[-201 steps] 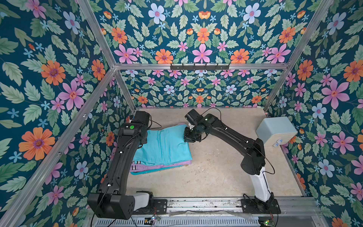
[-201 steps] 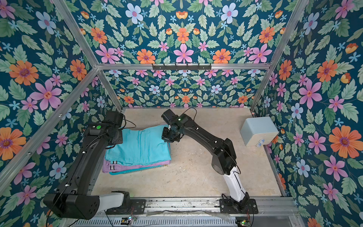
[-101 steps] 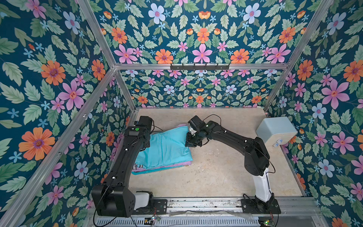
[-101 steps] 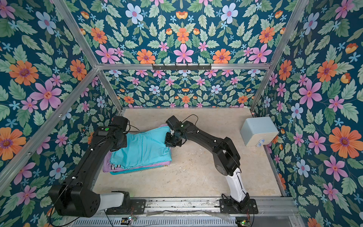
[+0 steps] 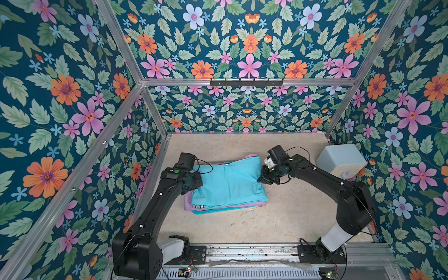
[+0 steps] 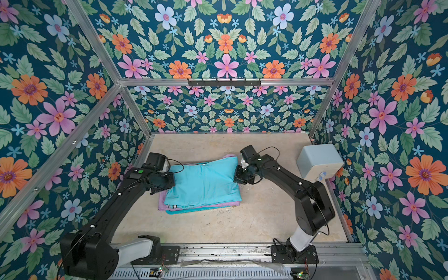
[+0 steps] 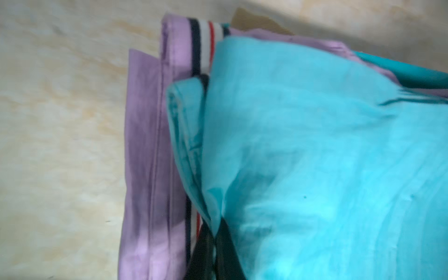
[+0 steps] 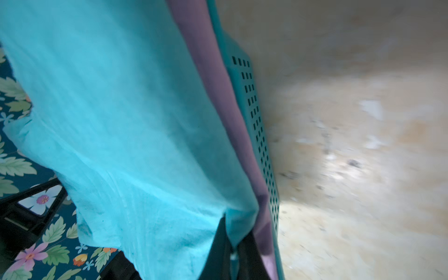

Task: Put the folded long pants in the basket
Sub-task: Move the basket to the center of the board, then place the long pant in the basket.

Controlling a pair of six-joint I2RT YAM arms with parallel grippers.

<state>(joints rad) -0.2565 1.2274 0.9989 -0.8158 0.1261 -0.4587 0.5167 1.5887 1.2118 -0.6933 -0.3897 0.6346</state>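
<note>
Folded turquoise cloth pants (image 5: 229, 184) over folded lilac cloth pants (image 5: 188, 203), both above shallow teal perforated plastic basket (image 8: 254, 104) on beige tabletop (image 5: 278, 218). Clamped on one turquoise edge: left gripper (image 7: 212, 242); clamped on the opposite edge: right gripper (image 8: 232, 242). Well apart: pale blue rounded box (image 5: 340, 161).

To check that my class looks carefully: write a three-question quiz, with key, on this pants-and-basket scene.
1. True or false: the left gripper and the right gripper are both shut on the turquoise pants.
2. Which pants lie just beneath the turquoise ones? A. lilac pants B. orange C. tan
3. Which arm is nearer the box?
Key: 1 true; 2 A; 3 the right arm.
</note>
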